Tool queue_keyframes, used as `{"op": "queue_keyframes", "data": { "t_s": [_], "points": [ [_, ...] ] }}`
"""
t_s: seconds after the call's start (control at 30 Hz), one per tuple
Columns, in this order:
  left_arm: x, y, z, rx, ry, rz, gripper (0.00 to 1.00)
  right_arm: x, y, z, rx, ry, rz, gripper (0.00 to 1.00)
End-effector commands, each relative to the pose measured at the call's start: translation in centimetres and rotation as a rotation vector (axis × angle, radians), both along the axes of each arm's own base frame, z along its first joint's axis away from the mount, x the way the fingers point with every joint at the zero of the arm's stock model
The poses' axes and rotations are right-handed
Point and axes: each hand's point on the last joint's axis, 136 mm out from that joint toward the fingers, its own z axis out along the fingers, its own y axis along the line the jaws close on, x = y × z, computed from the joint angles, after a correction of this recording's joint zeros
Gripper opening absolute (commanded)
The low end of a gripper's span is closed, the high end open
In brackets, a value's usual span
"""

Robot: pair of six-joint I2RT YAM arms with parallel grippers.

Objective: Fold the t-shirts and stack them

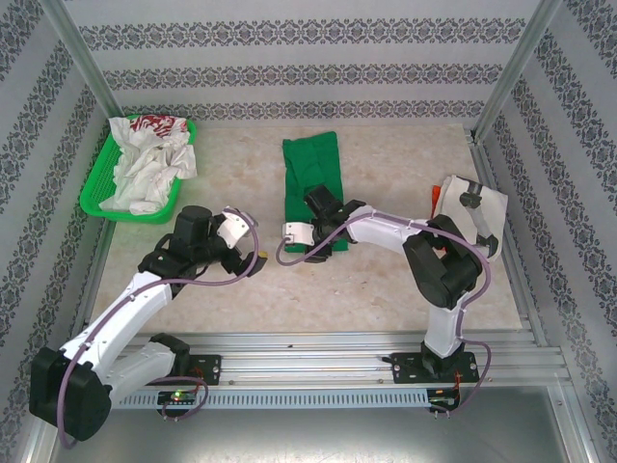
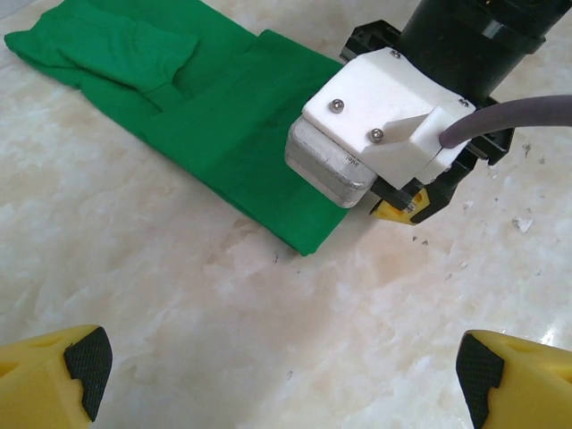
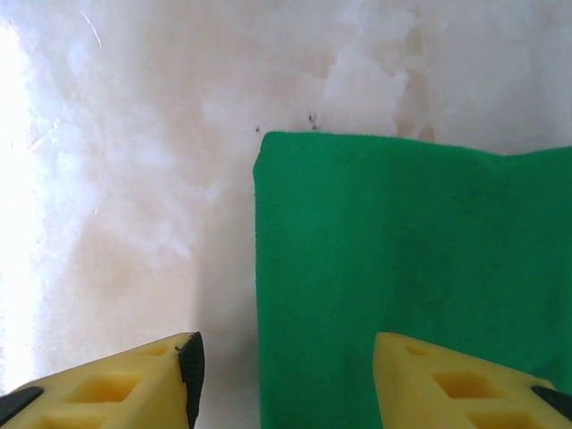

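A bright green t-shirt [image 1: 310,174] lies as a long folded strip in the middle of the table. My right gripper [image 1: 313,243] hovers low over its near end. In the right wrist view that gripper [image 3: 286,384] is open, its fingers astride the left edge of the green t-shirt [image 3: 411,268] near a corner. My left gripper [image 1: 255,243] is just left of the shirt, open [image 2: 281,380] over bare table, looking at the green t-shirt [image 2: 206,116] and the right wrist [image 2: 375,134]. White t-shirts [image 1: 149,164], one with red print, are heaped in the basket.
The green mesh basket [image 1: 96,198] stands at the far left. A folded white t-shirt [image 1: 474,204] with a bit of red beside it lies at the right edge. Patterned walls and metal posts close in the table. Bare marble lies along the near side.
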Motion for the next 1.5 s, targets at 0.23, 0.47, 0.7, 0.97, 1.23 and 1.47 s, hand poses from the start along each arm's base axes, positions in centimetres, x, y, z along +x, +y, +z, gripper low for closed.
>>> {"op": "queue_keyframes", "data": {
  "t_s": [0.23, 0.47, 0.7, 0.97, 1.23, 1.47],
  "points": [
    [-0.7, 0.8, -0.7, 0.039, 0.021, 0.010, 1.00, 1.3, -2.3, -2.2, -0.148, -0.020, 0.012, 0.52],
    [-0.6, 0.8, -0.7, 0.038, 0.009, 0.012, 1.00, 2.6, -2.7, -2.7, -0.201, -0.066, -0.033, 0.47],
    [-0.6, 0.7, -0.7, 0.029, 0.006, 0.008, 1.00, 2.4, -3.1, -3.7, -0.244, -0.045, -0.052, 0.13],
    [-0.7, 0.6, -0.4, 0.020, -0.006, 0.005, 1.00, 0.5, -3.0, -2.1, -0.203, 0.023, -0.065, 0.00],
    [-3.1, -1.8, -0.4, 0.006, 0.016, -0.161, 1.00, -4.8, -3.2, 0.4, -0.120, 0.111, -0.047, 0.00],
    [-3.4, -2.8, -0.8, 0.000, -0.003, -0.201, 1.00, -10.2, -4.3, 1.4, -0.118, 0.192, -0.053, 0.00]
  ]
}}
